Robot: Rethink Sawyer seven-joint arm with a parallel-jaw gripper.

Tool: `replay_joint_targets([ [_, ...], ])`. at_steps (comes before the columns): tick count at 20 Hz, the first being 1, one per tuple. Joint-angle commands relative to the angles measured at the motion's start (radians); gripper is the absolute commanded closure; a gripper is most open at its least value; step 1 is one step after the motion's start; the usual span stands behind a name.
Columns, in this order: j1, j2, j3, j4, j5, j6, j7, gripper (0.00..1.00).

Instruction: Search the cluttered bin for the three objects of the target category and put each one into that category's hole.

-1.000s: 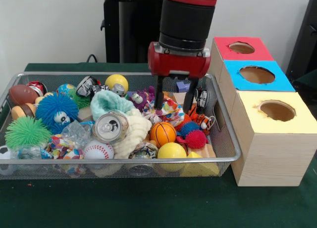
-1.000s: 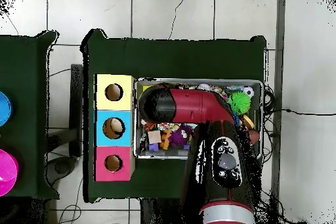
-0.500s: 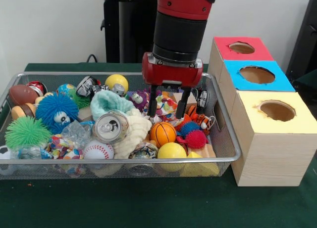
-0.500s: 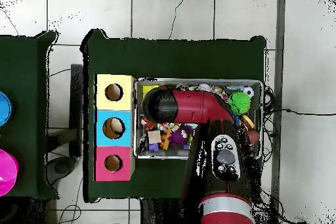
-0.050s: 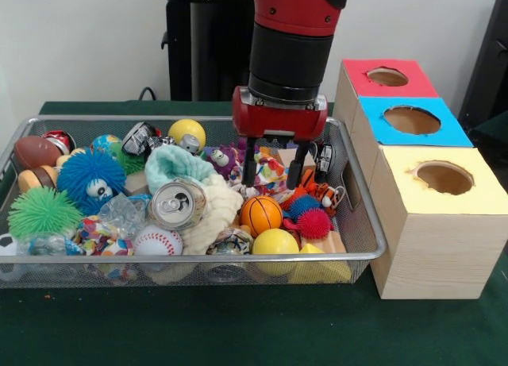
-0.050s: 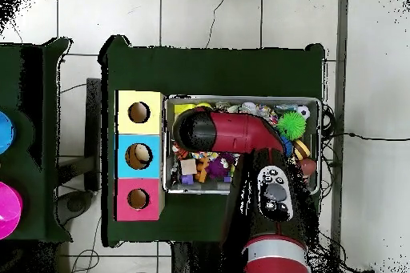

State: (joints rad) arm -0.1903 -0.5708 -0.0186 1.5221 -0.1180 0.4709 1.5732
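We see the gripper (image 5: 272, 166) open w/ nothing held, fingers down over the multicolour toy (image 5: 272, 172) in the bin (image 5: 361, 223), beside the holed box (image 5: 432, 215).

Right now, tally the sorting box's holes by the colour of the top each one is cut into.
Red-top hole: 1
Blue-top hole: 1
Yellow-top hole: 1
Total: 3
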Motion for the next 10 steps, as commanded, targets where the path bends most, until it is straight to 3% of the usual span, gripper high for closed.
replay_joint_targets([
  [1,-0.034,0.007,0.080,0.110,0.071,0.116,0.144,0.00],
  [10,-0.025,0.055,0.053,0.108,0.054,0.115,0.114,0.00],
])
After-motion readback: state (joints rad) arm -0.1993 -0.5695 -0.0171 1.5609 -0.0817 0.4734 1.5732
